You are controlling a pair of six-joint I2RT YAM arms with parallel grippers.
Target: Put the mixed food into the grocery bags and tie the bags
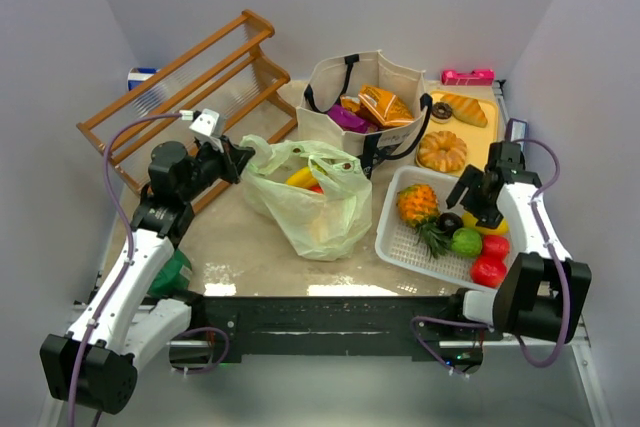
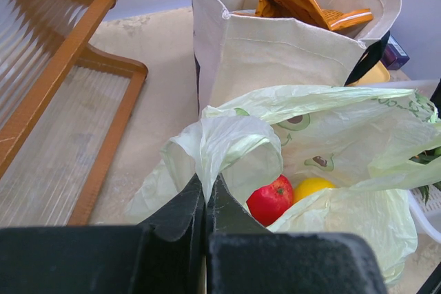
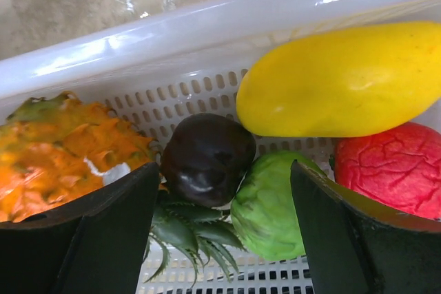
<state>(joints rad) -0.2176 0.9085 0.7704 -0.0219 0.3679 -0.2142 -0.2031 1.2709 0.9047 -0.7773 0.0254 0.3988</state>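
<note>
My left gripper [image 1: 236, 159] [image 2: 205, 191] is shut on a loop handle of the pale green plastic bag [image 1: 315, 202] [image 2: 331, 129], holding its mouth up. Inside lie a red apple [image 2: 270, 200] and a yellow fruit [image 2: 313, 187]. Behind it stands the beige canvas tote [image 1: 330, 117] [image 2: 275, 53] with orange packets [image 1: 385, 105] and a purple packet [image 1: 347, 119] in it. My right gripper [image 1: 470, 197] [image 3: 224, 170] hangs open over the white mesh basket [image 1: 400, 242]. A dark fruit [image 3: 207, 156] and a green fruit [image 3: 272, 204] lie between its fingers, untouched.
The basket also holds a pineapple [image 3: 62, 149], a yellow mango [image 3: 337, 80] and a red fruit [image 3: 393, 166]. A wooden rack [image 1: 190, 87] leans at the back left. A tray with a donut and bread [image 1: 455, 132] sits back right. A dark green bundle [image 1: 172, 275] lies by the left arm.
</note>
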